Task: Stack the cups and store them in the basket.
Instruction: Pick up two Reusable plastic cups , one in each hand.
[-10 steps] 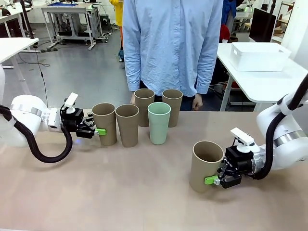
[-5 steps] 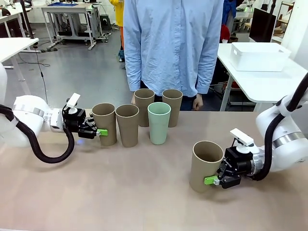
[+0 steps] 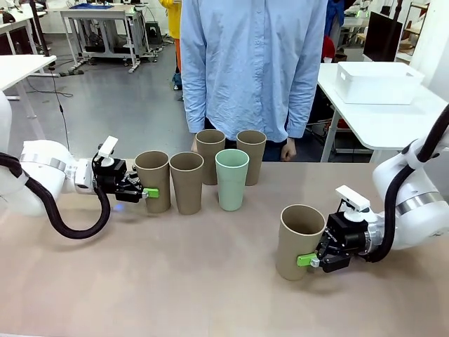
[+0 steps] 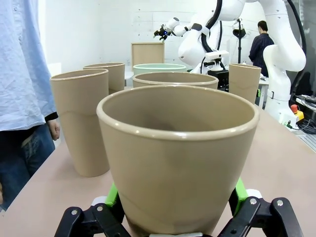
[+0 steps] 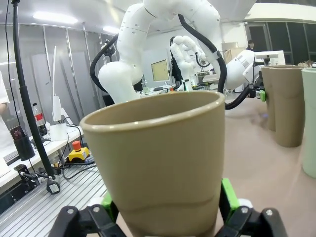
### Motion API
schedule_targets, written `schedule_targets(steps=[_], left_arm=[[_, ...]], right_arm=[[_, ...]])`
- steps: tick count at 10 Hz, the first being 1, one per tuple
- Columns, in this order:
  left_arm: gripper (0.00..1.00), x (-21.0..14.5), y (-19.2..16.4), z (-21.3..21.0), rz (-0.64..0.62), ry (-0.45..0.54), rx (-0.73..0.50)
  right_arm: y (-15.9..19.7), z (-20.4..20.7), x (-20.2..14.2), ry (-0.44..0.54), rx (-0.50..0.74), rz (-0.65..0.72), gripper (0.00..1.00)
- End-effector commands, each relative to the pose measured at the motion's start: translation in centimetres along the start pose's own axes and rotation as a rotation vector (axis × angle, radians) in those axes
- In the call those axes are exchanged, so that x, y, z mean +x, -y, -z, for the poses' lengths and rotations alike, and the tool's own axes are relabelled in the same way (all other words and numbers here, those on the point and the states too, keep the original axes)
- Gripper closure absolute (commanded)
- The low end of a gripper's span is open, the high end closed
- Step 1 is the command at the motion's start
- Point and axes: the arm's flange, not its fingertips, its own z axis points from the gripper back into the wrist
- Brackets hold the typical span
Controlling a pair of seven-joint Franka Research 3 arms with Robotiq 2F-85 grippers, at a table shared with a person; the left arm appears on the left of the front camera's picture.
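Six cups stand on the table. My left gripper [image 3: 149,192] is shut on the leftmost tan cup [image 3: 153,179], low on its wall; in the left wrist view that cup [image 4: 177,153] sits between the green pads [image 4: 240,190]. Beside it stand a tan cup [image 3: 186,182], two tan cups [image 3: 210,154] [image 3: 251,154] behind, and the mint cup [image 3: 231,179]. At the front right, my right gripper [image 3: 307,260] is shut on a slightly tilted tan cup [image 3: 300,239], also large in the right wrist view [image 5: 158,158]. The white basket [image 3: 379,83] sits on a separate table at the back right.
A person in a blue shirt [image 3: 249,63] stands at the table's far edge behind the cups, one hand [image 3: 287,149] hanging near the edge. Bare tabletop [image 3: 210,267] stretches between the two arms and along the front.
My left gripper slid a little to the right, up against the leftmost tan cup. The right gripper and its cup barely moved.
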Motion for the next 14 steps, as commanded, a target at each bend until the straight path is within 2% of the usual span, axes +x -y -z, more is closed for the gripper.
schedule_targets(steps=[1,2,3,4,5,6,7,8,9,10,11,14], left_arm=[[0.00,0.1,0.2,0.5,0.009,0.035,0.015],[0.00,0.1,0.2,0.5,0.008,0.035,0.016],[0.08,0.0,0.2,0.4,0.009,0.035,0.013],[0.19,-0.1,0.2,0.4,0.005,0.031,0.012],[0.28,-0.1,0.2,0.3,0.005,0.033,0.011],[0.38,-0.1,0.2,0.3,0.006,0.035,0.006],[0.47,0.0,0.1,0.2,0.019,0.047,0.006],[0.57,0.1,0.1,-0.1,0.028,0.095,0.026],[0.57,0.0,0.0,0.0,0.000,0.008,-0.001],[0.57,0.0,0.0,0.0,0.000,0.008,-0.001],[0.15,-0.1,0.0,-0.1,0.002,0.025,0.006],[0.15,4.4,4.0,-2.6,0.031,0.035,0.057]], right_arm=[[0.5,0.4,0.1,0.022,-0.019,-0.007,0.00],[0.6,0.4,0.1,0.017,-0.026,-0.009,0.00],[0.6,0.4,0.1,0.005,-0.031,-0.016,0.19],[0.6,0.4,0.1,-0.002,-0.025,-0.014,0.20],[0.6,0.4,0.1,-0.006,-0.020,-0.013,0.39],[0.6,0.4,0.1,-0.010,-0.019,-0.016,0.40],[0.6,0.3,0.2,-0.010,-0.018,-0.026,0.59],[0.6,0.2,0.2,-0.009,-0.019,-0.069,0.60],[0.2,-0.1,0.1,-0.002,-0.003,-0.005,0.60],[0.2,-0.1,0.1,-0.002,-0.003,-0.005,0.60],[0.2,-0.1,0.2,-0.004,-0.003,-0.012,0.14],[-1.1,0.0,5.2,0.111,-0.155,-0.116,0.14]])
